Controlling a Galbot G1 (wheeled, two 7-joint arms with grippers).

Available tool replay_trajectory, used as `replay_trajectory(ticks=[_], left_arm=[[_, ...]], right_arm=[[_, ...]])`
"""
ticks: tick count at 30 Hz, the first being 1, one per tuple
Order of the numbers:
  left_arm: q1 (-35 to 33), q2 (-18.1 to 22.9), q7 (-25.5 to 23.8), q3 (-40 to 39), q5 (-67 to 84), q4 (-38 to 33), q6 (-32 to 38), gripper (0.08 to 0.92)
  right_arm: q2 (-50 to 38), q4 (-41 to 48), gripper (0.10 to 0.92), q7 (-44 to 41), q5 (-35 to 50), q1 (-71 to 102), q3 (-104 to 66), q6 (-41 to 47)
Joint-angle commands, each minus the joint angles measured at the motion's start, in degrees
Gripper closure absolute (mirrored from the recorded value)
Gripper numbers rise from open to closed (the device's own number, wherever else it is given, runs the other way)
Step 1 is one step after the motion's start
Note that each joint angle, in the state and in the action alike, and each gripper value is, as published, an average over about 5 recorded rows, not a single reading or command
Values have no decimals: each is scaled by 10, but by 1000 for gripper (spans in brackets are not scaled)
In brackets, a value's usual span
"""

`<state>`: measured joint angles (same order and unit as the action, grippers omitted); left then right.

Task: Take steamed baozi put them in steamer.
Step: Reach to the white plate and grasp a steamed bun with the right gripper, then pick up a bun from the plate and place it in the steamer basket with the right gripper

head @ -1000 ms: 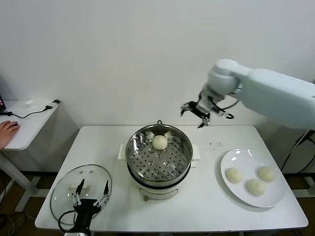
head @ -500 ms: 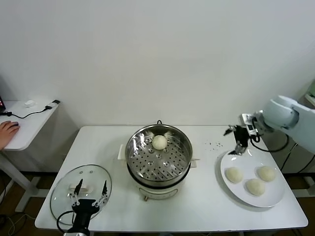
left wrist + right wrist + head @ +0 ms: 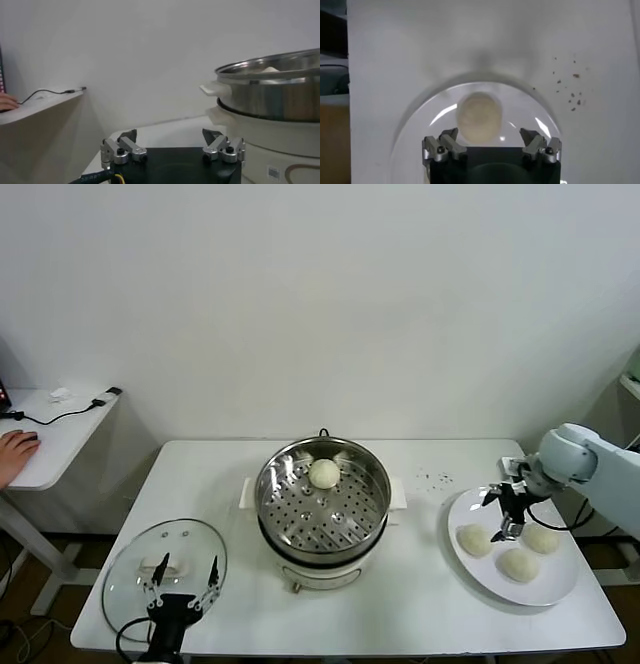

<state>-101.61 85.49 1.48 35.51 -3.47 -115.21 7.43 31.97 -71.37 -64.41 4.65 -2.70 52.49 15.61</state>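
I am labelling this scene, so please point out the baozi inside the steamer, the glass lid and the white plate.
baozi in steamer (image 3: 323, 473): head view, middle of its top.
glass lid (image 3: 140, 556): head view, bare glass left of its handle.
white plate (image 3: 470, 569): head view, bare near-left rim.

In the head view the left hand (image 3: 183, 571) runs off the bottom edge, so its arm is unseen, and it covers part of the glass lid (image 3: 135, 556). The right arm leaves the frame at the right edge. A person's hand (image 3: 14, 452) is cropped by the left edge. In the left wrist view the steamer (image 3: 272, 95) is cut by the right edge, and only a sliver of 1 baozi (image 3: 270, 69) shows above its rim. In the right wrist view the right hand (image 3: 490, 142) hides the nearer part of the plate (image 3: 417, 120). The dark specks (image 3: 568, 90) on the table (image 3: 395, 55) are too small to identify
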Motion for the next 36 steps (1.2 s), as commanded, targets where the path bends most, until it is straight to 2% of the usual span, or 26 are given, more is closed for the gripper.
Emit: replay_trajectory(ticks=[1, 10, 18, 24, 31, 36], left_arm=[[0, 0, 0, 3, 0, 2, -1, 177], [0, 0, 1, 4, -1, 7, -1, 177], [-4, -4, 2, 5, -1, 6, 1, 177], [-5, -4, 2, 4, -1, 7, 1, 177], [-6, -4, 2, 2, -1, 9, 3, 177], [-11, -4, 2, 4, -1, 7, 6, 177]], right_arm=[[48, 67, 203, -15, -32, 43, -18, -15], [68, 93, 211, -20, -36, 43, -15, -22], [75, 101, 401, -22, -34, 41, -15, -25], [66, 95, 471, -24, -21, 28, -7, -26], [49, 76, 493, -20, 4, 2, -3, -23], [31, 53, 491, -20, 66, -127, 68, -13]])
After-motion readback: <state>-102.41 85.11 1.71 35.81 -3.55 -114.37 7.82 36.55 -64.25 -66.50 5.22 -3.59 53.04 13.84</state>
